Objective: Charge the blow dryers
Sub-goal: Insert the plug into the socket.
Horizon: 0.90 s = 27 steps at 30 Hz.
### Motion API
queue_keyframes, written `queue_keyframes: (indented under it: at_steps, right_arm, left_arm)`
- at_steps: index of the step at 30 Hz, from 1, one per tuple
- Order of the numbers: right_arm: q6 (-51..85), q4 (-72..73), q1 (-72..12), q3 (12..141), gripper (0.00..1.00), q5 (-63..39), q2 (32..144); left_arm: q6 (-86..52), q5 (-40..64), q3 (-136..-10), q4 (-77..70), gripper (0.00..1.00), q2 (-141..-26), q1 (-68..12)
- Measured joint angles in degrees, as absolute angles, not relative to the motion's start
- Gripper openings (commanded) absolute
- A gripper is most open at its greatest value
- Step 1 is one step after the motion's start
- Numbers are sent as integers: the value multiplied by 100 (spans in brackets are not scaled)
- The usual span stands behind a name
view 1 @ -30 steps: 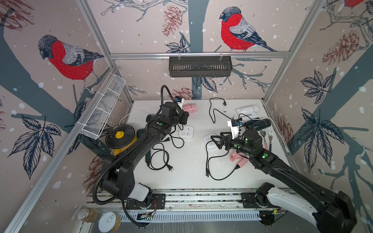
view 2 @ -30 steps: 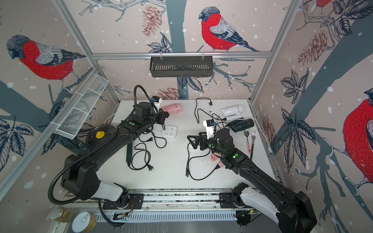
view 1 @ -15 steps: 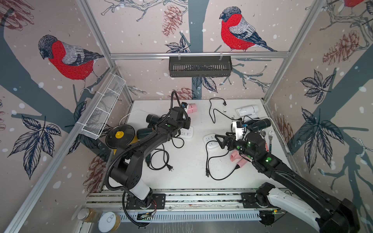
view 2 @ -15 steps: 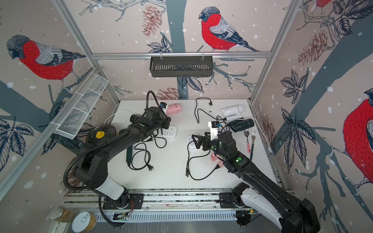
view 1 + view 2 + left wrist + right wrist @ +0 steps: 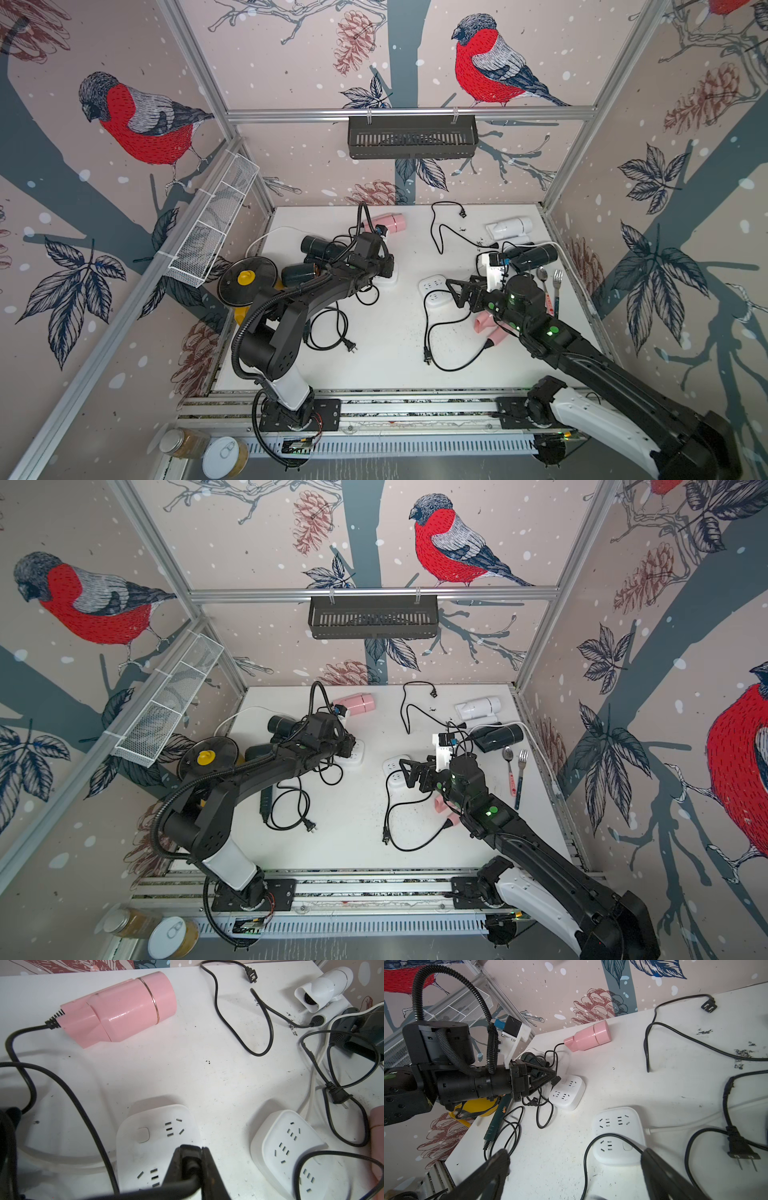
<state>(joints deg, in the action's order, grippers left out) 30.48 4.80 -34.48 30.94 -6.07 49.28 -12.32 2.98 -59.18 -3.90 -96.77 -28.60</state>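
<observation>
Left gripper (image 5: 192, 1148) is closed on a black plug (image 5: 556, 1081) directly above a white power strip (image 5: 155, 1136); right gripper (image 5: 575, 1156) stands wide open and empty over the second power strip (image 5: 616, 1126); the pink blow dryer (image 5: 124, 1009) lies beyond the first strip; the white blow dryer (image 5: 324, 987) lies well apart, toward the far right.

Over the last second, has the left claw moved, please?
Yes: in a top view the left claw has come down over the white power strip.
</observation>
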Motion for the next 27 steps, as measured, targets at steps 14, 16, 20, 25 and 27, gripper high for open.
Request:
queue_keyframes:
  at_steps: [14,16,20,25,27]
  right_arm:
    - [3048,467,-3454,3105,100,-692,5015]
    - [3050,458,-3454,3089,99,-694,5000]
    - [3052,462,-3461,3070,100,-703,4989]
    - [3133,464,-3461,3017,100,-716,4991]
    - [3135,464,-3461,2991,100,-718,4991]
  left_arm:
    - [-1527,-5,-6058,-434,10,-10239,-2853]
    - [-1579,-75,-6058,-456,10,-10265,-2853]
    - [-1636,-244,-6093,-550,10,-10326,-2853]
    - [-1704,-364,-6171,-613,10,-10392,-2853]
    - [-1717,-379,-6208,-681,10,-10449,-2853]
